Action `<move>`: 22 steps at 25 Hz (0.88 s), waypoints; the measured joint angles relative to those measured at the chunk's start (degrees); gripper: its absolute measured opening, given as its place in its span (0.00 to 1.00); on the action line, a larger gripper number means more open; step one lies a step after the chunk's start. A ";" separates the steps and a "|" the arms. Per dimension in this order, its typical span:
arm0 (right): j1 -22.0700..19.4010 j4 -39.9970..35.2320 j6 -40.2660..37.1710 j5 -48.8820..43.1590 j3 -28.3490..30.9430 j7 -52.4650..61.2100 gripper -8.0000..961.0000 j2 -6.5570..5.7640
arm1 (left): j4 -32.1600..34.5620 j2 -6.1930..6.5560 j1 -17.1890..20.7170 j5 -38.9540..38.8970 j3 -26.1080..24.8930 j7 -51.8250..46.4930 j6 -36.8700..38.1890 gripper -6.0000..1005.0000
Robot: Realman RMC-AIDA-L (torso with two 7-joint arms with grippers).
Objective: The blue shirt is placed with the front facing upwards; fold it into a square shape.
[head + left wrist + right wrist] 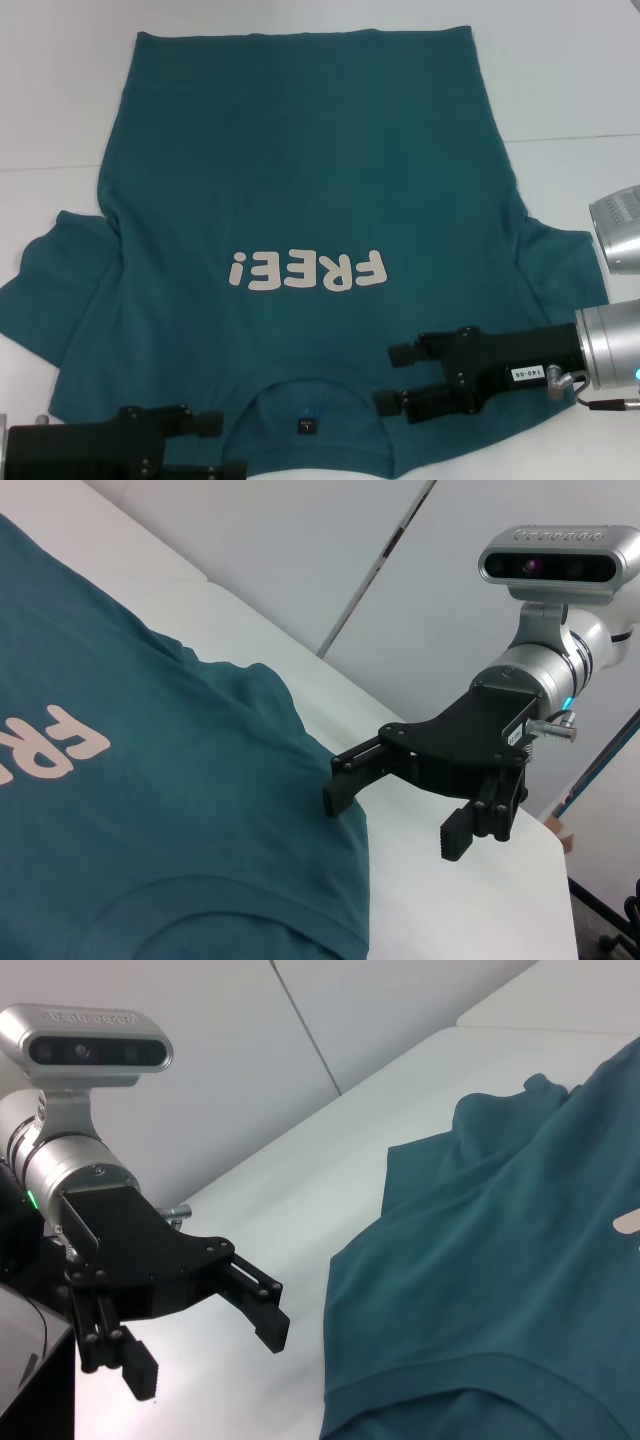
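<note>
The blue shirt (300, 180) lies spread flat, front up, on the white table, its collar (312, 368) nearest me and the off-white "FREE!" print (307, 270) upside down. My right gripper (390, 378) is open over the shoulder to the right of the collar, fingers pointing toward the collar. My left gripper (225, 445) is open at the shoulder to the left of the collar. The left wrist view shows the right gripper (393, 823) just above the shirt (150, 780) edge. The right wrist view shows the left gripper (210, 1360) beside the shirt (480, 1290). Neither holds cloth.
The white table (570, 100) shows on both sides of the shirt and beyond its hem. Both sleeves spread sideways, the left one (50, 270) slightly rumpled. The right arm's silver wrist camera (620, 225) hangs at the right edge.
</note>
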 joint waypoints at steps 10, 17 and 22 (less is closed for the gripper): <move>-0.06 0.01 -0.01 -0.01 0.00 0.00 0.96 0.00 | -0.01 0.07 0.00 0.00 0.00 -0.18 0.00 0.87; -0.21 0.01 0.09 0.03 0.04 0.12 0.96 0.00 | -0.08 0.11 -0.07 -0.44 -0.58 -1.22 -0.05 0.87; -0.24 -0.01 3.67 0.54 1.55 5.97 0.96 -0.14 | -1.00 1.36 -1.73 -1.01 -7.16 -12.64 -4.49 0.87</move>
